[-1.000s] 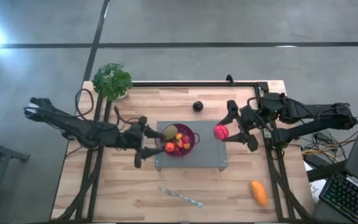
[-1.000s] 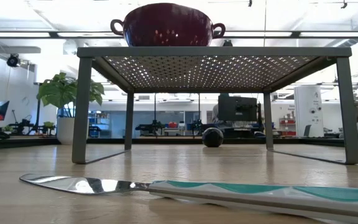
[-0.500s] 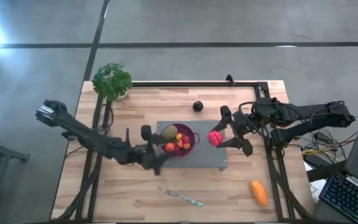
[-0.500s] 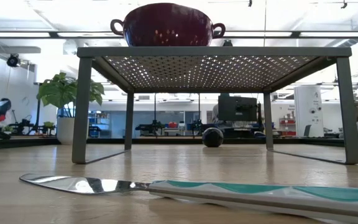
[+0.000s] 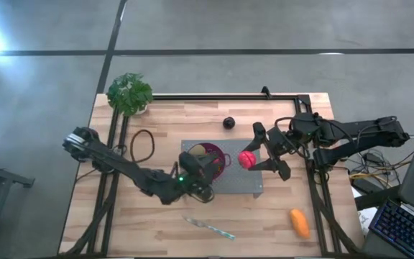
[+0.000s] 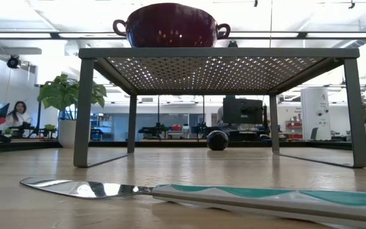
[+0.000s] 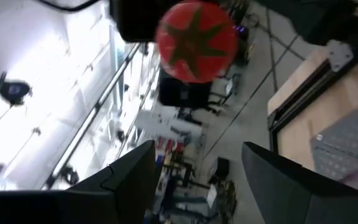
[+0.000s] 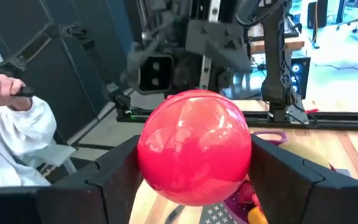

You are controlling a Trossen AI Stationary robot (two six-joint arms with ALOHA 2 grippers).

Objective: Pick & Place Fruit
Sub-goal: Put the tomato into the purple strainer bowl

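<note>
Fingers, right arm [image 5: 262,149]: clamped on either side of the pink-red ball [image 5: 247,160], which fills the gap between them in the right wrist view [image 8: 194,146]; held above the right part of the perforated grey rack [image 5: 244,180], just beside the bowl.

Fingers, left arm [image 5: 201,169]: over the near-left edge of the bowl, pointing level, across towards the other arm. Two dark fingers [image 7: 126,180] stand apart in the left wrist view with nothing between them: released. The pink-red ball [image 7: 196,41] with a green star-shaped cap shows ahead of them, against a dark part of the other arm.

Bowl, dark red colander type [image 5: 218,155]: on top of the rack, centre of the worktop [image 5: 157,223]; two small handles visible from the low view [image 6: 171,25]. Contents partly covered by the left arm; an olive-green kiwi [image 5: 199,150] and small red pieces show.

Dark plum [image 5: 228,122]: on the worktop behind the rack, also seen beneath it in the low view [image 6: 217,140].

Oblong orange fruit [image 5: 300,223]: near-right corner of the worktop, well apart from the rack.

Knife, silver blade and teal handle [image 5: 208,228]: flat on the worktop in front of the rack.

Leafy plant [image 5: 129,93]: far-left corner.

Person in white sleeve [image 8: 14,149]: beyond the worktop, right wrist view.
</note>
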